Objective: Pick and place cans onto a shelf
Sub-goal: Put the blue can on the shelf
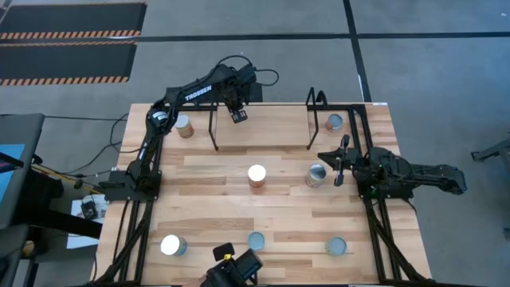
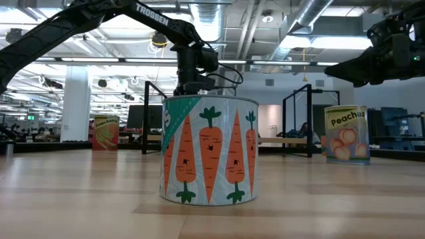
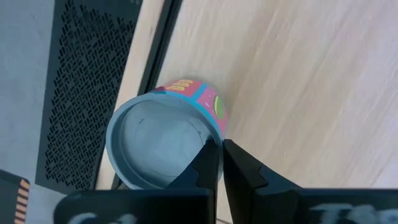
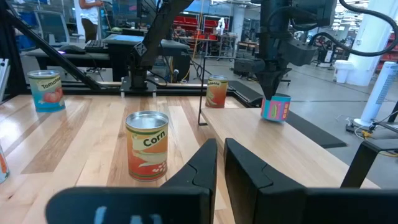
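The left gripper pinches the rim of a tilted pink-and-blue can at the shelf, its arm arched from the table's left edge. The right gripper, fingers slightly parted and empty, reaches level beside the peaches can.

The high view is looking straight down on the table; the low view is sitting close behind the carrot can, also facing the shelf.
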You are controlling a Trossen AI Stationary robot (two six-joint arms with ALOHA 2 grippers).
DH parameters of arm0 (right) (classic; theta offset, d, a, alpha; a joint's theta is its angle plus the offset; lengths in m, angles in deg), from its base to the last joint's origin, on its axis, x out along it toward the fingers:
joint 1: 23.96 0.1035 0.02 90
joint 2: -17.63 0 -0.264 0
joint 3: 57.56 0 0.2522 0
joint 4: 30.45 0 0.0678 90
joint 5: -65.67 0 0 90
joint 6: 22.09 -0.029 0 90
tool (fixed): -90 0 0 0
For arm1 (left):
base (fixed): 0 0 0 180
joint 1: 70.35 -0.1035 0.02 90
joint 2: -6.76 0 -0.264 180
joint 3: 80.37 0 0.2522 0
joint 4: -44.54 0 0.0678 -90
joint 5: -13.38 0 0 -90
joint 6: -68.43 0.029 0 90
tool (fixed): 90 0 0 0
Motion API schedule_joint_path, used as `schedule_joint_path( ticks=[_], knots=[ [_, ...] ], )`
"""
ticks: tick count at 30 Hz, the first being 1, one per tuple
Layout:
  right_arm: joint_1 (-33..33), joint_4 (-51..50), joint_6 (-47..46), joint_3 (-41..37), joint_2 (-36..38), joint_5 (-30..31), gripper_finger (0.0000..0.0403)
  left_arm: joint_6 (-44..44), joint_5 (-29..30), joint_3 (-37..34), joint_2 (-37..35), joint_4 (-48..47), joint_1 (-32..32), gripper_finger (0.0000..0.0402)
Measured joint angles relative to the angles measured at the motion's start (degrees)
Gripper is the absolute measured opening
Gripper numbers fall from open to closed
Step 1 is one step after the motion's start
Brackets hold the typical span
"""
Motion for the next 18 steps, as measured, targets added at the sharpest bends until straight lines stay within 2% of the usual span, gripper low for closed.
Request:
schedule_joint_path(
  ticks=[6,14,18],
  knots=[
    [-0.02,0.01,0.0,0.01,0.0,0.0,0.0056,0.07,0.0,-0.02,-0.04,0.4,0.09,0.0],
    [-0.02,0.01,0.0,0.0,0.01,0.0,0.0056,0.5,0.52,-3.78,-0.47,2.6,0.48,0.0001],
    [0.01,0.01,0.0,-0.02,0.02,0.0,0.0056,0.06,1.04,-3.89,-0.46,3.22,0.52,0.0012]
  ],
)
